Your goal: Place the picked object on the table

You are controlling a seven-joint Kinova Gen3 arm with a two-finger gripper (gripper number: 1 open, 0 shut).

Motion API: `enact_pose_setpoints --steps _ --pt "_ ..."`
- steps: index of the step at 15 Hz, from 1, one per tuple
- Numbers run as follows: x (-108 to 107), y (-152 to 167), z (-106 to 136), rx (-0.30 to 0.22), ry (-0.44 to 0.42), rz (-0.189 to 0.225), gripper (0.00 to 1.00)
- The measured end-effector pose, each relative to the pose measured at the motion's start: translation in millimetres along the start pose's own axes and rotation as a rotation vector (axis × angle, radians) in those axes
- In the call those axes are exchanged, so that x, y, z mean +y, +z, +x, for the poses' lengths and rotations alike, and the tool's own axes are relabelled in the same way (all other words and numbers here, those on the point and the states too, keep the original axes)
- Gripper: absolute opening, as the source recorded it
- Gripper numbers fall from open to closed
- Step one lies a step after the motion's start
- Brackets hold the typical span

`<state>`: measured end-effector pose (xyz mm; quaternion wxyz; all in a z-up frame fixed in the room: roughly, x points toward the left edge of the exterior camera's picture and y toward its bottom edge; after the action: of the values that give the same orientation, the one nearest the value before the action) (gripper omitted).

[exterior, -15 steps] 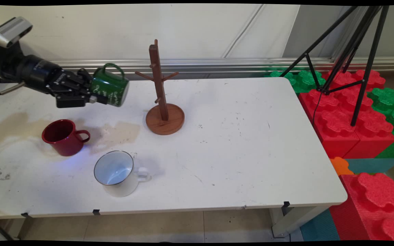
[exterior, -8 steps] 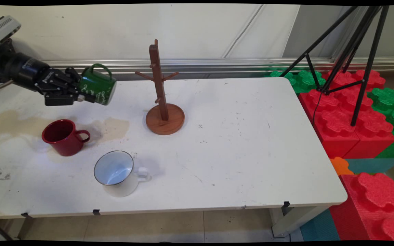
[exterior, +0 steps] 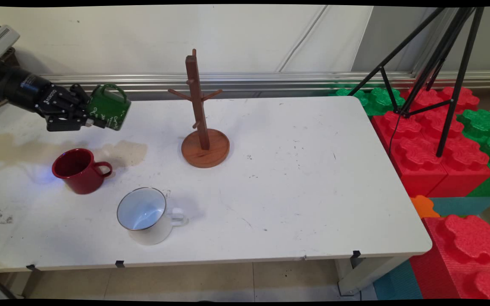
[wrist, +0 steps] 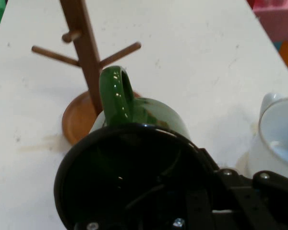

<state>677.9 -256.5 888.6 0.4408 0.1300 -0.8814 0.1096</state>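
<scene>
In the main view the black two-finger gripper [exterior: 94, 123] reaches in from nine o'clock, clamped on the rim of a dark green enamel mug with white lettering [exterior: 109, 112]. The mug hangs in the air on its side, handle uppermost, above the far left part of the white table [exterior: 296, 178]. Over the last second, arm and mug have drawn back together towards nine o'clock, widening the gap to the brown wooden mug tree with its round base [exterior: 202, 127], which now stands well apart at the mug's three o'clock. A glossy red mug [exterior: 79, 170] stands upright on the table at the gripper's six o'clock, and a white enamel mug with a dark rim [exterior: 145, 214] stands at the red mug's four o'clock.

In the hand view the green mug's open mouth fills the lower frame, one finger [wrist: 240, 184] against its rim. The tree's pegs rise at twelve o'clock, and the white mug shows at three o'clock.
</scene>
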Motion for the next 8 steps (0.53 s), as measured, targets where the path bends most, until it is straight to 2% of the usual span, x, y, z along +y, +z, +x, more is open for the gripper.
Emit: enact_pose_setpoints --steps 8 --pt "-24 -19 -28 -0.147 0.051 0.056 0.0"
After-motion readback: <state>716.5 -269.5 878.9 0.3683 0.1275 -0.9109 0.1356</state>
